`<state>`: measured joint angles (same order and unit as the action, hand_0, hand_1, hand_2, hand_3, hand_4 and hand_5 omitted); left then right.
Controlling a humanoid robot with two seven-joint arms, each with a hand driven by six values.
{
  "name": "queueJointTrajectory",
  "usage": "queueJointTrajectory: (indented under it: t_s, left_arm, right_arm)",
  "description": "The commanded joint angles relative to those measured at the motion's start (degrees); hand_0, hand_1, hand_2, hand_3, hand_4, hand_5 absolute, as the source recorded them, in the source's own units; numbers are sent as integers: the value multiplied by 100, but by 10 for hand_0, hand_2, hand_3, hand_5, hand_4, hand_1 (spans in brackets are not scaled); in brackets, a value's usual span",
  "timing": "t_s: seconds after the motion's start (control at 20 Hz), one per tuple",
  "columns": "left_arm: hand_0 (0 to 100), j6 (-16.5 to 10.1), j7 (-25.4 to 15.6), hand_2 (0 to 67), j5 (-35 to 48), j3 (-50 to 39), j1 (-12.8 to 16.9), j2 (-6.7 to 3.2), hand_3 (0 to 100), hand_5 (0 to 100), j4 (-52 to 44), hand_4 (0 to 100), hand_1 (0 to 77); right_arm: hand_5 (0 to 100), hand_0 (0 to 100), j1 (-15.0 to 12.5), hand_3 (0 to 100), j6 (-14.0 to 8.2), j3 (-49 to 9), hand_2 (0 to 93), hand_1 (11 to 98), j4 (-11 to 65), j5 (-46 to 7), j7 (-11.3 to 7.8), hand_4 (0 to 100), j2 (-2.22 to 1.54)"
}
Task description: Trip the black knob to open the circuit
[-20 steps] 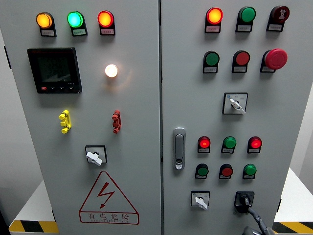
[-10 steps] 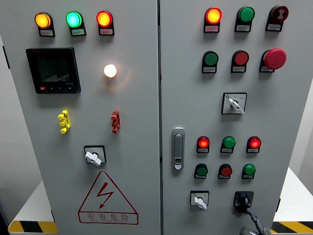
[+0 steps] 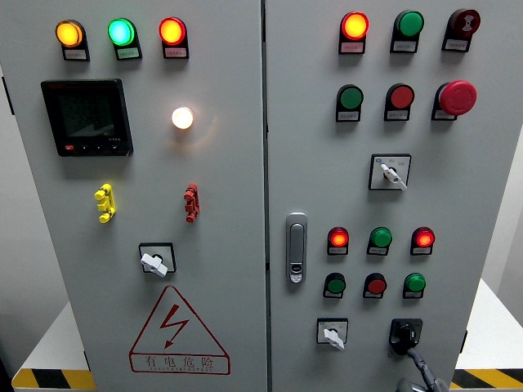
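Head view: you face a grey cabinet (image 3: 221, 245) with two doors, lamps and switches across both.
Black knob: low right of the frame, on the right door, at the end of the bottom row (image 3: 406, 333). Its pointer looks roughly upright, though it is small and dark.
Right hand: only a dark finger or two (image 3: 421, 366) shows at the bottom edge, rising to just under the black knob. You cannot tell whether it is released, clenched or touching the knob.
Left hand: not in the frame.
Nearest neighbour: a white-handled switch (image 3: 332, 332) sits left of the black knob in the same row; a drift leftward would turn the wrong one.
Above the knob: a green button (image 3: 415, 283) and a dark red button (image 3: 376, 285) lie in the row just over it; overshooting upward could press one.
Further up: the red mushroom button (image 3: 457, 97), upper right, is well apart and at little risk.
Slip risk: the knob is small and your hand comes from below, so a grip on the edge alone may slide off without turning it.
Sight risk: your hand is mostly out of frame, so you judge contact poorly; my guess is that this is the main hazard.
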<state>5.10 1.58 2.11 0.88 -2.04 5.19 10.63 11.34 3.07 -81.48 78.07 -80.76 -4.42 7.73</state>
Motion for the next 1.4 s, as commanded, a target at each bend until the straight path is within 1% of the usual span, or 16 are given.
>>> queueJointTrajectory:
  t_s: [0.0,0.6,0.95,1.0,1.1,1.2,1.3,1.35]
  left_arm:
    - [0,0,0,195,0,0,2,0,262,86,0,99,0]
    - [0,0,0,195,0,0,2,0,262,86,0,99,0]
    - [0,0,0,195,0,0,-6,0,262,86,0,99,0]
    - [0,0,0,195,0,0,2,0,262,86,0,99,0]
    - [0,0,0,195,0,0,-6,0,262,86,0,99,0]
    - [0,0,0,195,0,0,-6,0,262,86,0,99,0]
    - [0,0,0,195,0,0,2,0,262,86,0,99,0]
    - [0,0,0,195,0,0,2,0,262,86,0,99,0]
  right_arm:
    - [1000,1000,0,900,0,18,0,519,24,-1,20,916,0]
    - [1000,1000,0,906,9,89,0,509,103,-10,29,920,0]
    - [1000,1000,-18,909,0,27,0,498,60,-10,29,923,0]
    - [1000,1000,-18,909,-9,10,0,497,33,-1,29,924,9]
    - [1000,1000,0,909,-17,-34,0,495,-19,-1,29,924,44]
    - [1000,1000,-18,908,-17,-61,0,493,-28,-1,29,924,44]
    - [1000,1000,-18,908,-17,-131,0,492,-37,-1,29,924,27]
    - [1000,1000,-18,908,-17,-157,0,492,-28,-1,37,924,27]
